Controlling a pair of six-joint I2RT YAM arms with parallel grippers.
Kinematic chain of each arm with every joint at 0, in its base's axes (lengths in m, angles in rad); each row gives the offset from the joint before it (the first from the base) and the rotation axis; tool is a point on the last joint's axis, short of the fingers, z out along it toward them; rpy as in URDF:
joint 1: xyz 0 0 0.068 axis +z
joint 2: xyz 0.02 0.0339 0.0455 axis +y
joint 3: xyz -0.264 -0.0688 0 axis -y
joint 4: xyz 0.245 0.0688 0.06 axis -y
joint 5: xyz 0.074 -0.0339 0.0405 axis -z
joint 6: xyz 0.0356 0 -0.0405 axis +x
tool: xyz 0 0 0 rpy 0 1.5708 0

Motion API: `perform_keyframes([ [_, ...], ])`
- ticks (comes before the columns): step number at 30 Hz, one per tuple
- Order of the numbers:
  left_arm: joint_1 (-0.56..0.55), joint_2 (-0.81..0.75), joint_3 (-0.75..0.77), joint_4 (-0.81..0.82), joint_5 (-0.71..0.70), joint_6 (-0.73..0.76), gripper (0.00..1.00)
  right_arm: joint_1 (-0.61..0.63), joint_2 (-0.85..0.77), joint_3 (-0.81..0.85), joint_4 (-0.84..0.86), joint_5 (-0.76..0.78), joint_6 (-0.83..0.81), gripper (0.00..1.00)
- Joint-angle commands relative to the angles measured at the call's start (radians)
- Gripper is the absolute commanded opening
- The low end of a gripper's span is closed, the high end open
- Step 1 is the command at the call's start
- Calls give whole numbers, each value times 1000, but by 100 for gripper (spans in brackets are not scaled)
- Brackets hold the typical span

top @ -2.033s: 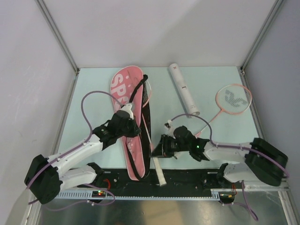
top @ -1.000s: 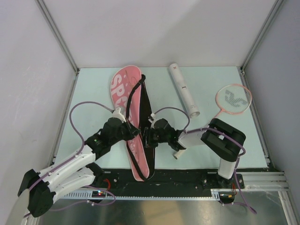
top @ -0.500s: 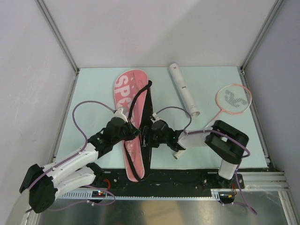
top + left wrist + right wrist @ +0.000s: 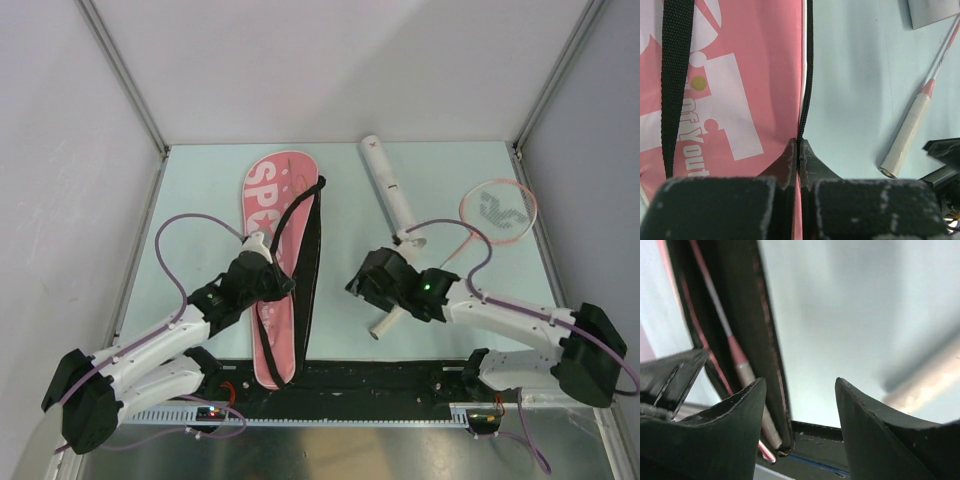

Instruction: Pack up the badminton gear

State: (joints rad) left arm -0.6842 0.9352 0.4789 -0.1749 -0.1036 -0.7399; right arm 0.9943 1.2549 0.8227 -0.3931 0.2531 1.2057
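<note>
Right gripper [image 4: 362, 282]: backed off the bag [image 4: 268, 190] since earlier, jaws open, empty.
Left gripper [image 4: 799, 152]: pinched shut on bag edge.
Racket [image 4: 497, 212]: grip its handle squarely.

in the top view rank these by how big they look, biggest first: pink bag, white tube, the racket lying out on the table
1. pink bag: longest and by far the widest.
2. racket: nearly as long as the bag, but mostly thin shaft.
3. white tube: clearly the shortest.
</note>
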Motion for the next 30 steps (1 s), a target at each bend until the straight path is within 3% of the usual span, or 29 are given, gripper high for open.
perform_keyframes([
  [1, 5, -21, 46, 30, -29, 34, 0, -54, -83, 10, -348, 181, 203, 62],
  [11, 6, -44, 49, 29, -2, 78, 0, -227, -44, -29, -473, 211, 288, 63],
  [30, 7, -61, 47, 29, 23, 88, 0, -386, 136, -87, -276, 135, 230, 63],
])
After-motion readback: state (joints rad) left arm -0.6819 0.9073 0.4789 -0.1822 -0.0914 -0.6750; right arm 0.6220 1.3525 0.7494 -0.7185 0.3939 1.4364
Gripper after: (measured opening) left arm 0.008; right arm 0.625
